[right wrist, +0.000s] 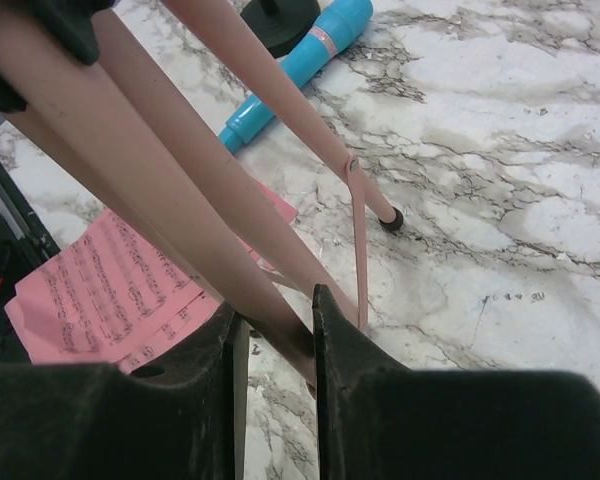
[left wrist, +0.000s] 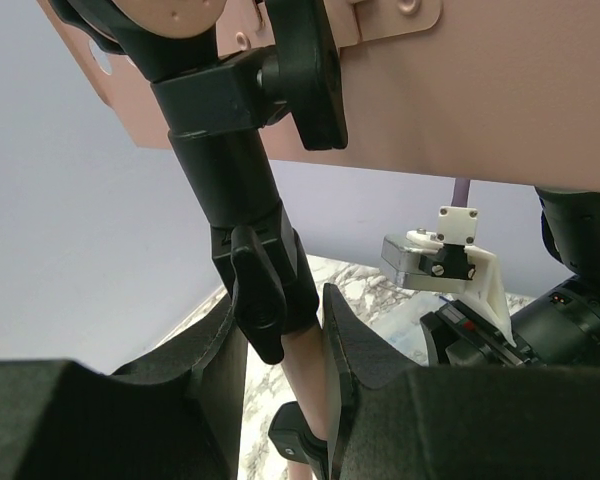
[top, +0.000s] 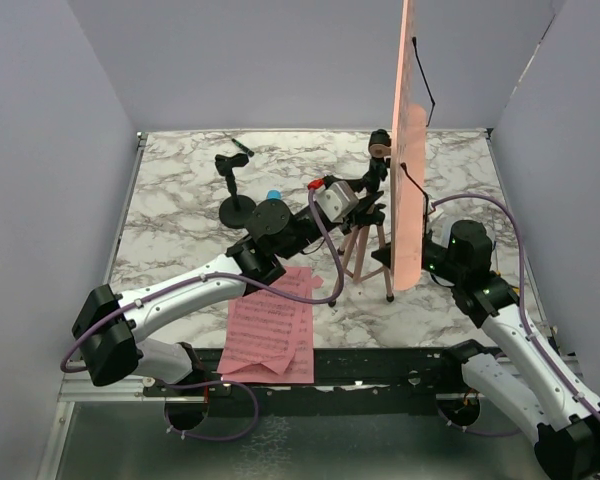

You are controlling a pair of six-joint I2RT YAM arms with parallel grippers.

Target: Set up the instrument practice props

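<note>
L gripper (left wrist: 285, 335) grips music stand (top: 408, 180), upright

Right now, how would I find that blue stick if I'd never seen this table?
Start at the marble table, then find the salmon-pink music stand's tripod legs. Just beyond them, by a round black base, lies the light-blue tube: the only blue thing, with a pink band.

Count on worktop (top: 180, 190) ×1 | salmon-pink music stand (top: 408, 150) ×1 | pink sheet-music pages (top: 270, 335) ×2 told apart, overlapping | light-blue tube (right wrist: 298, 66) ×1 | small black round-base stand (top: 235, 195) ×1 | dark pen-like stick (top: 242, 147) ×1 | arms ×2: left arm (top: 180, 295), right arm (top: 510, 340) | pincers ×2: left pincer (left wrist: 280, 335), right pincer (right wrist: 277, 320)
</note>
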